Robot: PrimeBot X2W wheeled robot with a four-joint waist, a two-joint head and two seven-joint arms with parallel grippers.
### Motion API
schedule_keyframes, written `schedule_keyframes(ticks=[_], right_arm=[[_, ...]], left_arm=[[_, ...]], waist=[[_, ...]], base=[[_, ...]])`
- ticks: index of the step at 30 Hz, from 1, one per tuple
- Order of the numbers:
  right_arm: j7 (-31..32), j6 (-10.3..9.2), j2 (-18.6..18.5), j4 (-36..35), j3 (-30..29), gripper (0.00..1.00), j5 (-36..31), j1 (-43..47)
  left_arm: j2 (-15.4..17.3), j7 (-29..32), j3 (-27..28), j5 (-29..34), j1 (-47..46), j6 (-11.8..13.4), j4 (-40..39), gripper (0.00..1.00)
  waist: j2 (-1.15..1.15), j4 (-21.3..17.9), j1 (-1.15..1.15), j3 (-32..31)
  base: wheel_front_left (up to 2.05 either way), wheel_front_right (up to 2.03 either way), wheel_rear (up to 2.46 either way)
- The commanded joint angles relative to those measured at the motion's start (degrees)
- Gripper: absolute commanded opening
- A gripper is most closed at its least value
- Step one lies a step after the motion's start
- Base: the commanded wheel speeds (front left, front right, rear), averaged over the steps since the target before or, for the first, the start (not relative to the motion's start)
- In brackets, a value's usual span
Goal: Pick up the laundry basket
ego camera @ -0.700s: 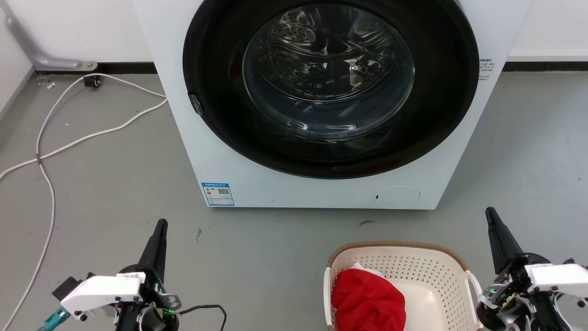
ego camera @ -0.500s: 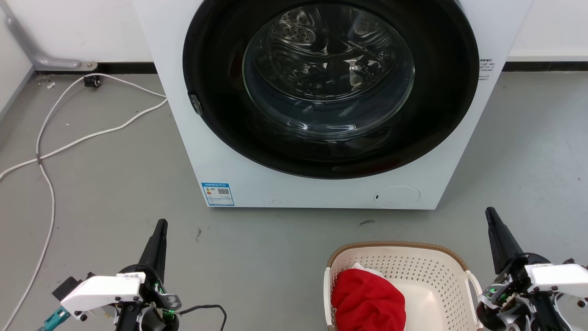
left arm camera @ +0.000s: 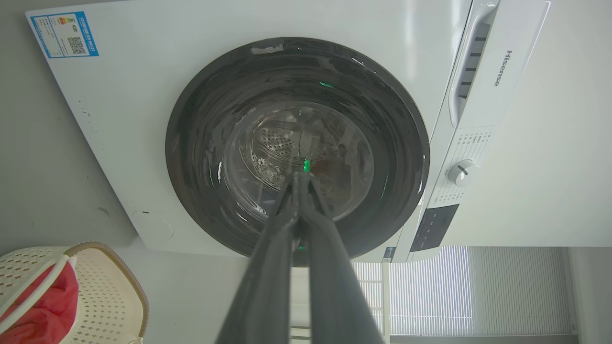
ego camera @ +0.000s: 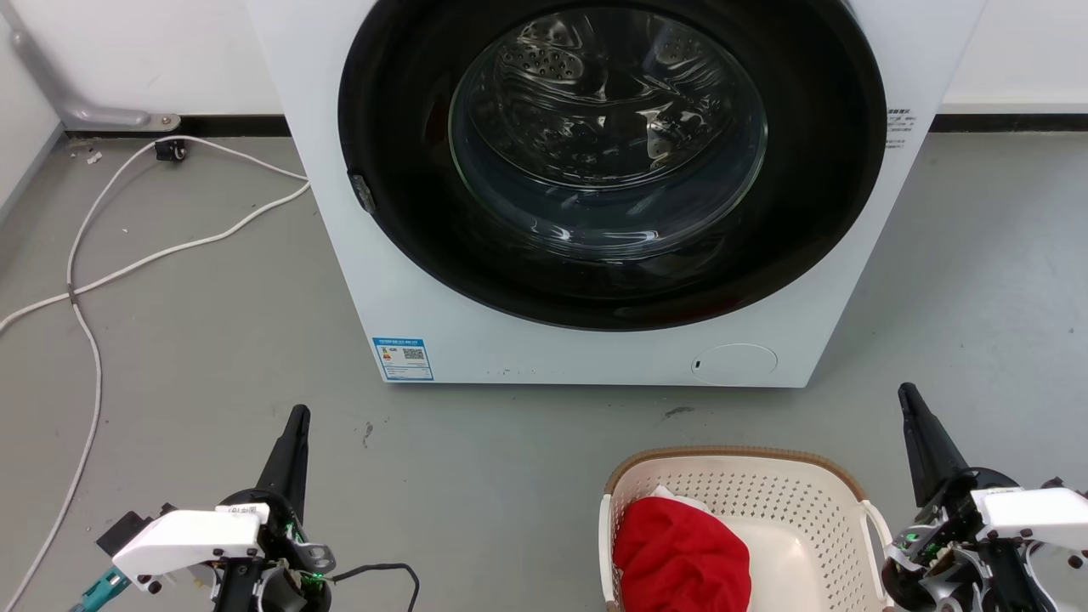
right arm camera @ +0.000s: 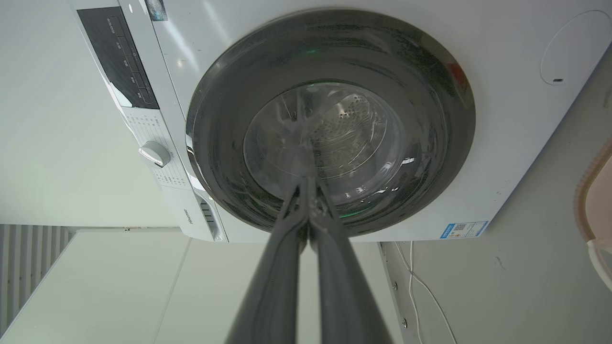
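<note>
Counted: one washer (ego camera: 608, 161) marked "Hisense", one blue QR label (ego camera: 403, 358), one basket (ego camera: 790, 497) holding one red cloth (ego camera: 680, 557). Left gripper (left arm camera: 300, 177), right gripper (right arm camera: 308, 181): pinched tight, empty.

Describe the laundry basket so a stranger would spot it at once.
Start at the big white front-loading washing machine with its dark round door. On the grey floor before its right corner sits a shallow cream perforated plastic basket with a brown braided rim. It alone holds a bundled red cloth and has white loop handles.
</note>
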Motion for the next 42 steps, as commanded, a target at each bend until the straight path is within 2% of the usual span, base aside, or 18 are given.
schedule_keyframes(ticks=[1,2,9,13,19,33,42], right_arm=[[0.2,0.00,0.3,0.1,-0.1,0.00,-0.2,-0.7],[0.0,0.00,0.0,0.0,0.0,1.00,0.0,0.0],[-0.8,0.00,0.1,1.6,0.1,1.00,-0.3,2.1],[-2.0,0.00,0.1,0.9,-0.3,1.00,-2.9,2.4],[-3.7,0.00,0.1,-2.4,-0.4,1.00,-11.5,2.8],[-7.1,0.00,0.1,-9.1,2.6,1.00,-33.8,4.6],[-9.1,0.00,0.1,-11.4,3.7,1.00,-44.4,5.9]], left_arm=[[-0.1,0.2,0.2,0.2,-0.6,-0.2,0.0,0.00],[0.0,0.0,0.0,0.0,0.0,0.0,0.0,1.00],[-0.3,-0.9,-0.8,0.4,1.9,0.1,1.3,1.00],[-0.2,-2.0,-0.6,3.3,2.0,0.0,0.1,1.00],[-0.2,-3.7,-1.0,10.7,2.1,0.4,-2.4,1.00],[-0.2,-7.1,-3.8,28.2,2.9,4.0,-6.7,1.00],[-0.2,-9.1,-5.3,37.4,3.5,4.9,-8.5,1.00]], waist=[[0.00,0.0,0.00,0.0],[0.00,0.0,0.00,0.0],[0.00,0.0,0.00,0.0],[0.00,0.0,0.00,0.1],[0.00,0.0,0.00,0.2],[0.00,-0.1,0.00,0.4],[0.00,-0.1,0.00,0.5]], base=[[0.00,0.00,0.00],[0.00,0.00,0.00],[0.00,0.00,0.00],[0.00,0.00,0.00],[0.00,0.00,0.00],[0.00,0.00,0.00],[0.00,0.00,0.00]])
